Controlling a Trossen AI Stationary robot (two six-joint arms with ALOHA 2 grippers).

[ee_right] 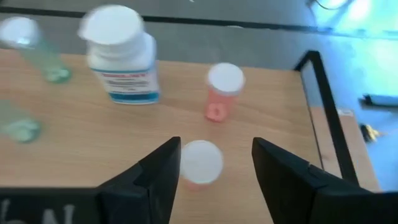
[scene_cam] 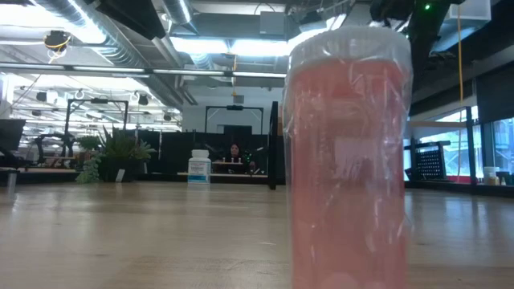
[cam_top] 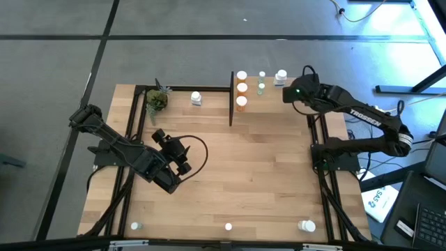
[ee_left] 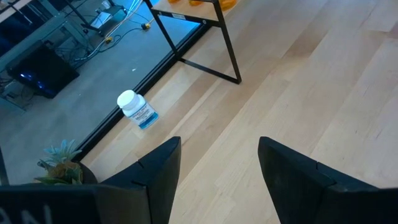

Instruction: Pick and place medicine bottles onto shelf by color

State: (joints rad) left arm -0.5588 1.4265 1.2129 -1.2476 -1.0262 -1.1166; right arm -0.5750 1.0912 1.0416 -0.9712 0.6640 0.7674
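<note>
The shelf [cam_top: 272,106] stands at the table's far right. On it are three orange bottles [cam_top: 241,88], two green ones [cam_top: 261,81] and a white one [cam_top: 281,75]. My right gripper [ee_right: 216,146] hovers open over the shelf's right end. A pinkish bottle [ee_right: 200,163] stands upright on the board [ee_right: 93,149] below and between its fingers, apart from them. A second pinkish bottle [ee_right: 221,93] stands just beyond. My left gripper [cam_top: 182,159] waits open and holds nothing above the table's left middle. A white bottle [ee_left: 137,109] stands on the tabletop.
A potted plant [cam_top: 157,101] stands at the far left. Three more bottles [cam_top: 228,226] stand along the near edge; a pinkish one [scene_cam: 349,160] fills the low view. The shelf's black frame [cam_top: 231,97] rises mid-table. Bare wood lies between the arms.
</note>
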